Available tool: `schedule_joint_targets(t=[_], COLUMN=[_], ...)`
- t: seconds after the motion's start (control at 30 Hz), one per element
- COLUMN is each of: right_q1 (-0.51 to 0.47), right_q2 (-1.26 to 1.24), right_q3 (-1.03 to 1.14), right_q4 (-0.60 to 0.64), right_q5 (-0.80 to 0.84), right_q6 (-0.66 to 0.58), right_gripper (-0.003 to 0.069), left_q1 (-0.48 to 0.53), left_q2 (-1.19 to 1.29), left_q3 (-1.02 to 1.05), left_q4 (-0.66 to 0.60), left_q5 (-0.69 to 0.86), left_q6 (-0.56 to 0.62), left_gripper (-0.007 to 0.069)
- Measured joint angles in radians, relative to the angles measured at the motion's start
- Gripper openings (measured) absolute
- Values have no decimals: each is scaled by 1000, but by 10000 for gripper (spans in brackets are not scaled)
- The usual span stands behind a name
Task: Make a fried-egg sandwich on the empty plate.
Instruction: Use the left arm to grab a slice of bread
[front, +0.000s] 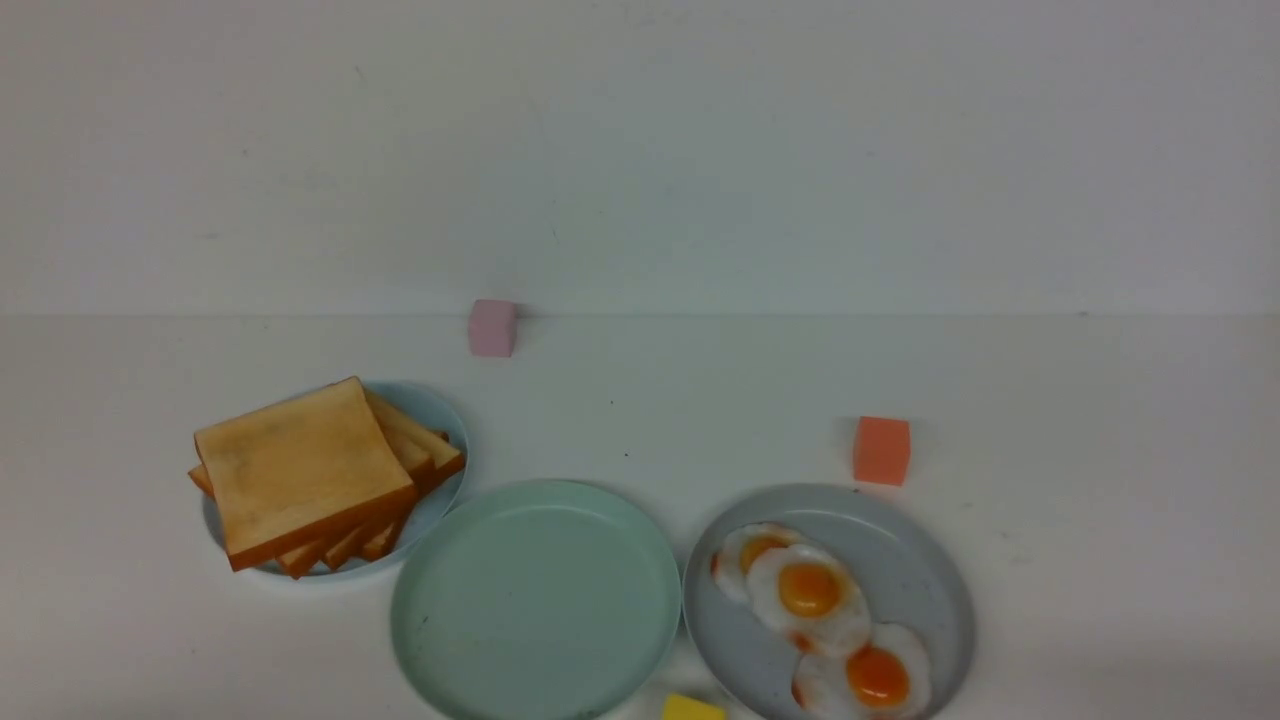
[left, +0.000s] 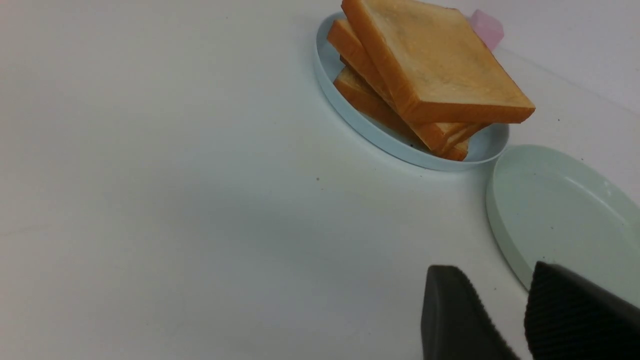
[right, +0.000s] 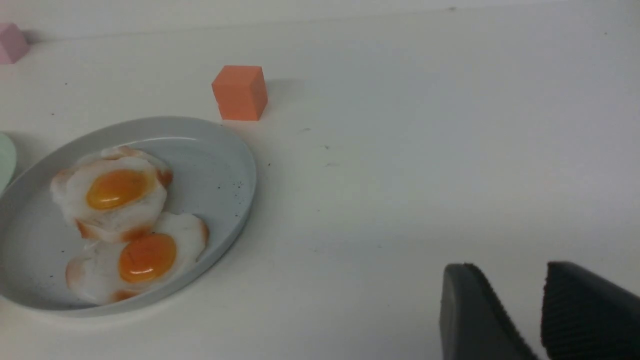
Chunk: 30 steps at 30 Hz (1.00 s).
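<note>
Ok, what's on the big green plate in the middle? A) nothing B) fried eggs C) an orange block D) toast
A: the mint-green plate is bare, while the toast pile sits on the light-blue plate and the fried eggs lie on the grey plate.

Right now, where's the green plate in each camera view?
Front: green plate low centre, between the toast plate and the egg plate.
Left wrist: the plate sits beside the toast plate, cut off by the frame.
Right wrist: only a sliver at the frame edge, next to the egg plate.
Shared landmark: pink cube, in all three.
</note>
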Motion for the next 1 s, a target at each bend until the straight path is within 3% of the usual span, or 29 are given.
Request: schedule_joint_targets(t=[0.27,0.47,0.63,0.8,1.0], right_q1=[0,0,0,0,0], right_q2=[0,0,0,0,0], right_q3=[10,11,11,11,11], right_q4=[0,0,0,0,0], right_q5=[-74,-367,-519,-592,-642], right_q6=[2,2,18,33,139], right_gripper=[241,241,241,241,241], left_q1=[0,0,0,0,0], left_q2=[0,0,0,0,0], left_q3=[0,0,0,0,0], left_q4=[0,0,0,20,67], left_q5=[-7,-185,-298,-315,-316], left_q6=[0,0,0,5,22], left_gripper=[238,238,238,238,238])
